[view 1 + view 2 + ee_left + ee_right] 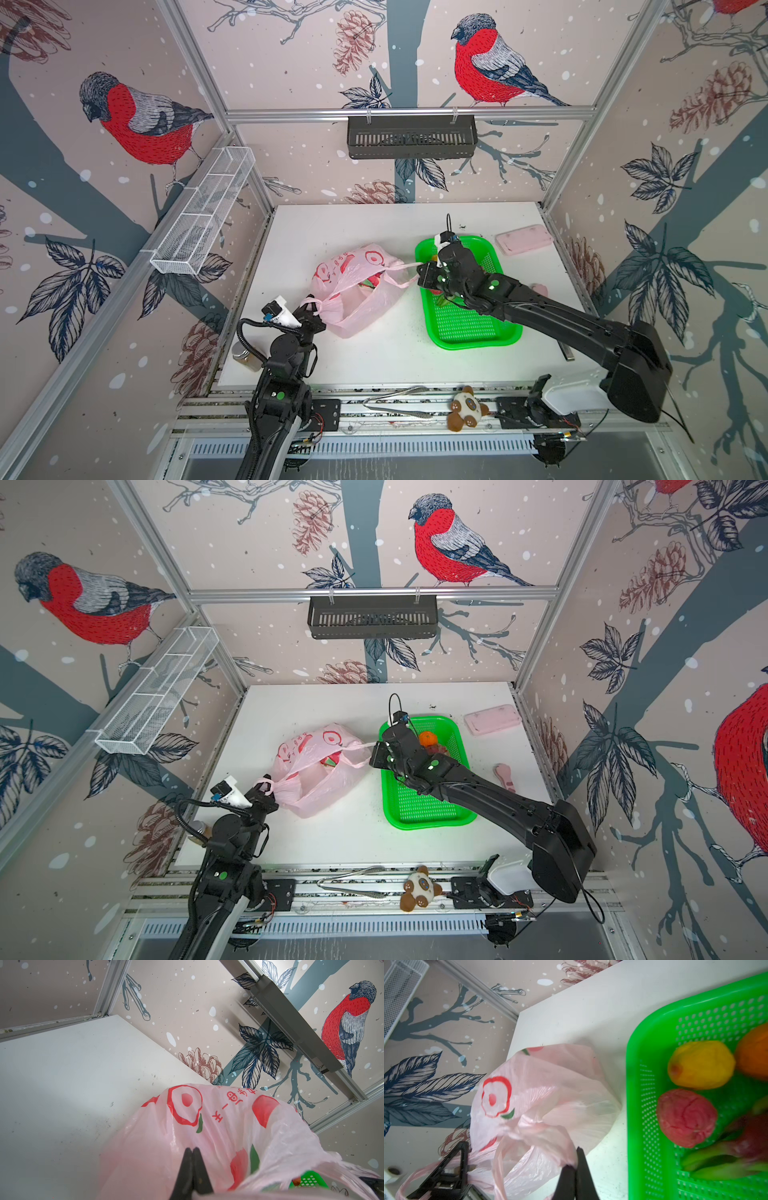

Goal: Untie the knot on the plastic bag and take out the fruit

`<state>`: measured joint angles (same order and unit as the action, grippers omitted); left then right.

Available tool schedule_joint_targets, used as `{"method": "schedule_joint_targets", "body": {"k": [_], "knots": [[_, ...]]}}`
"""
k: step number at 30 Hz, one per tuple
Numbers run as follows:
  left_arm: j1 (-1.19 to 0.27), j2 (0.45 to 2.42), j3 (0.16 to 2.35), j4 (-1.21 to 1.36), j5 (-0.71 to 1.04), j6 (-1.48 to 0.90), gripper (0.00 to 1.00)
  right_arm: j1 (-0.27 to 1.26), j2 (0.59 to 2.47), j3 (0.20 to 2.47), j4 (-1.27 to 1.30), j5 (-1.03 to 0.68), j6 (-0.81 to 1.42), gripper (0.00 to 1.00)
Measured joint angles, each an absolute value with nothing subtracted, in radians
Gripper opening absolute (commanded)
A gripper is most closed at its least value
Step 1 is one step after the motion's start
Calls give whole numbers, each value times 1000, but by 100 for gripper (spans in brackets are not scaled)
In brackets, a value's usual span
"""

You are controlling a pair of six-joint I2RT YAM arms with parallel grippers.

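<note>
A green tray (478, 344) of rigid perforated plastic, rectangular with rounded corners, is set on the white table (374, 357). In the right wrist view it is seen to hold a smooth yellow citrus (702, 1065), an orange citrus (756, 1053), a bumpy red ball (686, 1118) and a blurred dragon fruit (753, 1138) with green scales. Just beside the tray, on its left in both top views, the plastic bag (353, 316) is laid on the table: thin, crinkled, translucent pink film printed with red-and-white fruit. Its mouth is spread open, and a red and green fruit (371, 282) is glimpsed inside, too covered to be named. The bag is stretched with its long axis running from near left to far right, with a handle at each end. The near-left handle, gathered into a twisted bunch, is clamped in the closed jaws of the left gripper (312, 309). The far-right handle loop is pinched by the right gripper (422, 272), whose jaws are pressed together on the film at the tray's rim. A black slotted basket (411, 137) is hung on the back rail and a white wire basket (203, 212) is fixed to the left wall; their contents cannot be told.
</note>
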<state>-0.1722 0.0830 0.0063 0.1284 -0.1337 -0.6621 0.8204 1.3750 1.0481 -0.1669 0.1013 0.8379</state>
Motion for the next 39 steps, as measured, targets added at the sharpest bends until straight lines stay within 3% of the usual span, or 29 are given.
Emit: {"method": "schedule_joint_targets", "body": {"k": [16, 27, 32, 39], "knots": [[-176, 116, 10, 190, -109, -682, 0, 624, 1270, 1029, -230, -9, 739, 4], [-178, 378, 131, 351, -137, -661, 0, 588, 1243, 1127, -261, -69, 622, 9], [-174, 468, 220, 380, -160, -613, 0, 593, 1247, 1148, -261, -47, 591, 20], [-173, 467, 317, 353, -114, -546, 0, 670, 1268, 1178, -263, -13, 549, 44]]}}
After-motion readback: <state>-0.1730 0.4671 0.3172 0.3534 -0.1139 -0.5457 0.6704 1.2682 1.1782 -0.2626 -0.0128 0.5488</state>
